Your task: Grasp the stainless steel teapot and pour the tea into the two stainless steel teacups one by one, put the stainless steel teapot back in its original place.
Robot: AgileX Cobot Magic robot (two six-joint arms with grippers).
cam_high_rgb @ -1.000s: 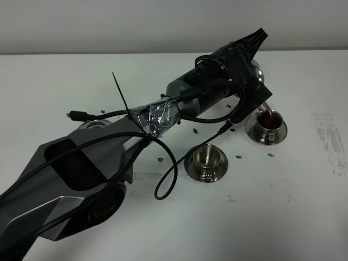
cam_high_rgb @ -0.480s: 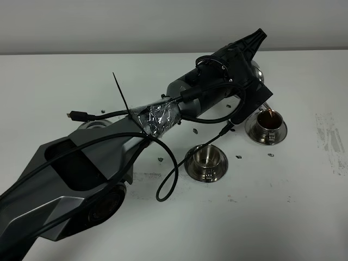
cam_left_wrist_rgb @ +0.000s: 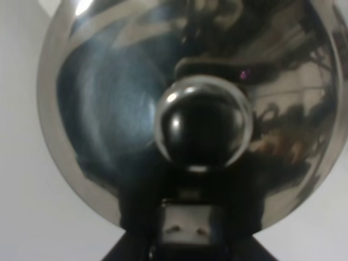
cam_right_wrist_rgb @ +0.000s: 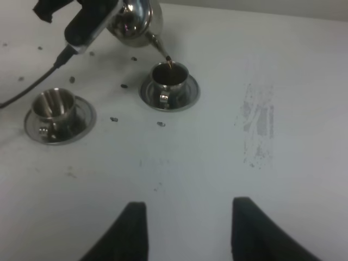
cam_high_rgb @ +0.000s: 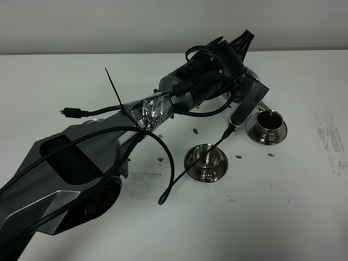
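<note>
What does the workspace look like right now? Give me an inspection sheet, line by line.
Surface: white table, scuffed patch on its right.
Job's things: teapot tipped, spout over the filled cup holding tea; empty cup nearby.
Clutter: small dark specks around the saucers.
Hands: left hand shut on the teapot; right hand open, empty.
Cables: black cable hangs off the left arm near the empty cup.
Surroundings: plain wall behind the table.

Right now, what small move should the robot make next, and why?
Probably carry the teapot across to the empty cup. The other cup holds reddish-brown tea with the spout just above it, while the empty one looks dry.
</note>
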